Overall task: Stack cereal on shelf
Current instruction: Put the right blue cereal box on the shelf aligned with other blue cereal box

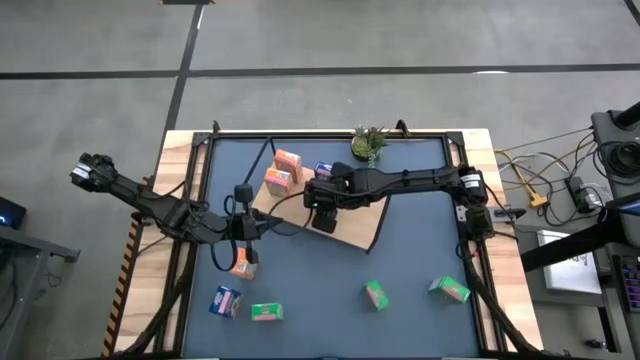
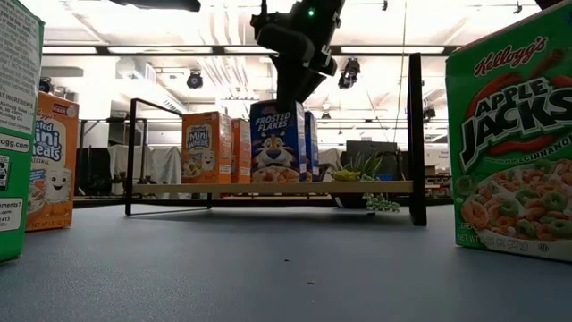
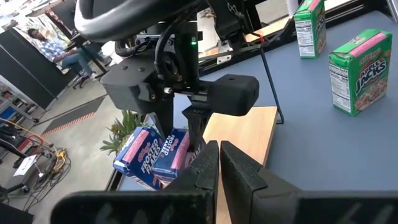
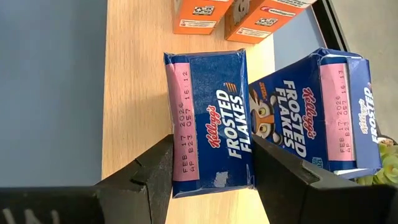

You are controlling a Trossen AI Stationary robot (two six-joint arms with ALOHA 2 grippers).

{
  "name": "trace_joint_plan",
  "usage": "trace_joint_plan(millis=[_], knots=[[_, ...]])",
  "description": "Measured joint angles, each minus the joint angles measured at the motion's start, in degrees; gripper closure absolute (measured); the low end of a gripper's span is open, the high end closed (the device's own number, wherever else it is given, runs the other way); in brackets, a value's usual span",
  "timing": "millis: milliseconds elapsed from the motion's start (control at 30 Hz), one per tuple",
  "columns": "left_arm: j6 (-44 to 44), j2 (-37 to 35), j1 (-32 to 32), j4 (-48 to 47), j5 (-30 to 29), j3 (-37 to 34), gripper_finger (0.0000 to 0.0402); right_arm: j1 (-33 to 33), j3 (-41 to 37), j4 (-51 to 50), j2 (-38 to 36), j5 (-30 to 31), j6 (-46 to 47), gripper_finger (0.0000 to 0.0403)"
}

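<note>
Dark blue tabletop fills the high view, where we see the shelf lying skewed near the middle, with two orange boxes on its far end. Our right gripper hangs over the board beside a blue box. The left gripper sits just off the board's near-left edge, next to an orange box on the table. One blue box and three green boxes are still on the table along the near side.

From the low view, the Frosted Flakes box stands upright on the shelf, long axis vertical, printed front facing the camera, with the right arm coming down onto its top.

Through the left wrist view, we see two blue boxes side by side under the right arm; the left fingers nearly touch, with nothing between them.

In the right wrist view, the fingers bracket the narrow top of the nearer blue box, touching or nearly so; we cannot tell whether they are gripping it. The box stands just beside its twin.

We judge the risk to be tipping: a sideways drag on withdrawal could topple the tall, narrow box into its neighbour, or knock the row toward the board's edge.
</note>
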Motion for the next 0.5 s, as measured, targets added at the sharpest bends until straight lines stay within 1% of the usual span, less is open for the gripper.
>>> trace_joint_plan(millis=[167,500], knots=[[0.0,0.0,0.0,0.0,0.0,0.0,0.0402,-0.3,0.0,-0.1,0.0,-0.1,1.3,0.0200],[0.0,0.0,0.0,0.0,0.0,0.0,0.0402,-0.3,0.4,-0.9,0.1,-0.2,0.3,0.0161]])
